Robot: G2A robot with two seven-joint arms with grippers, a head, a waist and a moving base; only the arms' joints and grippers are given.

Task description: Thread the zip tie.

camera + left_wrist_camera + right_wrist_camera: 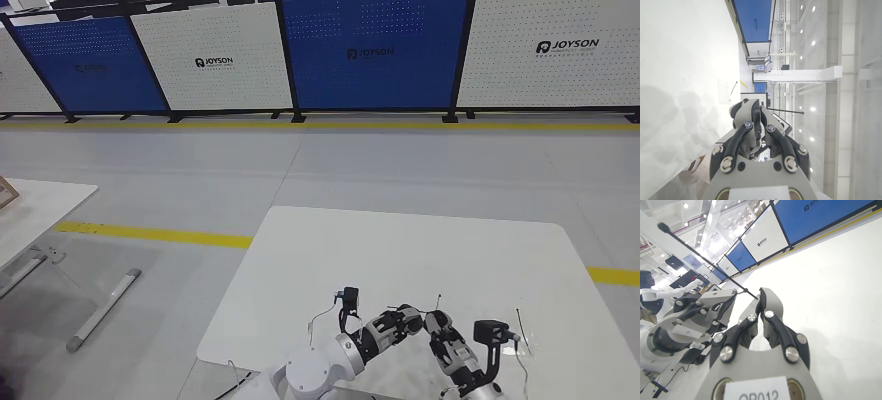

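Observation:
A black zip tie (pixel 702 257) slants up between my two grippers, its head (pixel 662 226) at the free far end. Its pointed tip sits at the pads of my right gripper (pixel 758 299), which is shut on it. A small black block (pixel 745 290) rides on the strap just above that tip, and a thin tail runs from it into my left gripper (pixel 759 108), which is also shut. In the left wrist view the strap (pixel 789 111) juts out sideways past the fingers. From above, both grippers (pixel 418 321) meet near the table's front edge, the tie (pixel 438 302) standing up.
A second black zip tie (pixel 520 325) lies on a clear bag (pixel 527 346) at the front right of the white table (pixel 420 250); it is the curved tie (pixel 733 90) in the left wrist view. Floor surrounds the table; another table (pixel 40 205) stands far left.

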